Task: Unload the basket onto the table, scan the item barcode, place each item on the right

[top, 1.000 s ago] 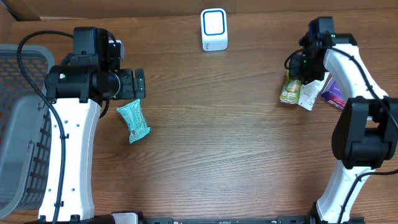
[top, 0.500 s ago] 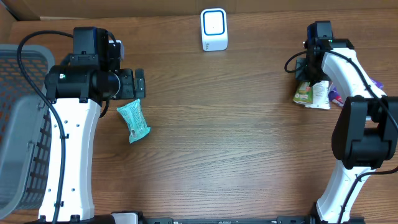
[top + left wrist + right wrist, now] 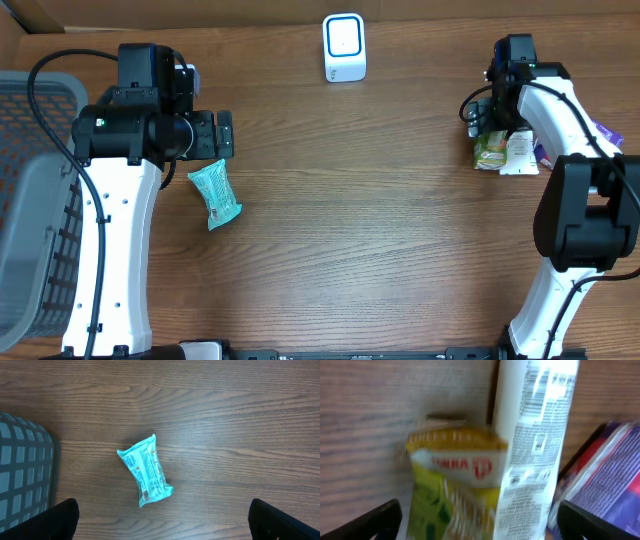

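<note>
A green and yellow snack packet [image 3: 491, 151] beside a white barcoded one lies on the table at the far right. My right gripper [image 3: 490, 120] hovers just over it, open; in the right wrist view its fingers [image 3: 380, 517] stand wide on either side of the packet, gripper [image 3: 477, 519] empty. The white and blue scanner [image 3: 344, 47] stands at the back middle. A teal packet [image 3: 214, 195] lies at the left, its barcode face up [image 3: 145, 470]. My left gripper [image 3: 226, 135] hangs open above it, also open in its own view [image 3: 162, 516].
A grey mesh basket [image 3: 35, 200] fills the left edge and shows in the left wrist view [image 3: 22, 475]. A purple packet [image 3: 541, 152] lies just beyond the white packet. Cardboard walls run along the back.
My right gripper carried the green packet rightward, set it down beside the white packet and opened. The left arm and teal packet have not moved.
</note>
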`<state>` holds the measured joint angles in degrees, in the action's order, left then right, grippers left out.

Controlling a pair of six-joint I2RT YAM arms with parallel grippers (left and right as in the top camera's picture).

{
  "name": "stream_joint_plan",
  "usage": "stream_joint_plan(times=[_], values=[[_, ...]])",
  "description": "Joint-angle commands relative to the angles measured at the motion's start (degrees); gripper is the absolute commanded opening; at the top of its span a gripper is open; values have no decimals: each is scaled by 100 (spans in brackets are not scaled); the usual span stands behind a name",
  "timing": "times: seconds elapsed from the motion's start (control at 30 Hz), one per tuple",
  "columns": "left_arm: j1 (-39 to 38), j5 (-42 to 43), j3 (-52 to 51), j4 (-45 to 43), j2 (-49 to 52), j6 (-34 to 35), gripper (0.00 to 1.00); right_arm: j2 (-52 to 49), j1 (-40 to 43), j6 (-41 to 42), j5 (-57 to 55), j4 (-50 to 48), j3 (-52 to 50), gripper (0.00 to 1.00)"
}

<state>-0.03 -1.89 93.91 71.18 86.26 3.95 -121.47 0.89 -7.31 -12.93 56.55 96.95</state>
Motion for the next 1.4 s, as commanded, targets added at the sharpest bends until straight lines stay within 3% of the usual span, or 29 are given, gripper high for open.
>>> stream_joint_plan(times=[0.0, 0.1, 0.2, 0.3, 0.37, 0.53, 0.63, 1.0, 1.37], values=[[0, 44, 68, -2, 26, -11, 99, 133, 26, 26, 584, 306, 876, 100], [0, 44, 68, -2, 26, -13, 100, 157, 22, 299, 1563, 964, 2015, 100], [0, 44, 68, -2, 26, -11, 99, 157, 2, 566, 3300, 1504, 3086, 100], [0, 44, 68, -2, 26, -13, 100, 157, -111, 560, 5066, 1517, 3362, 100], [0, 44, 68, -2, 26, -13, 100, 131, -310, 562, 5541, 1510, 3311, 100], [0, 44, 68, -2, 26, -13, 100, 120, -968, 599, 4839, 1471, 2951, 99], [0, 44, 68, -2, 26, -11, 100, 120, -1261, 1093, 4046, 1471, 2830, 99], [0, 44, 68, -2, 26, -11, 100, 116, -1867, 1370, 3519, 1473, 2780, 98], [0, 44, 68, -2, 26, -11, 100, 105, -1947, 1373, 3348, 1493, 2715, 99]])
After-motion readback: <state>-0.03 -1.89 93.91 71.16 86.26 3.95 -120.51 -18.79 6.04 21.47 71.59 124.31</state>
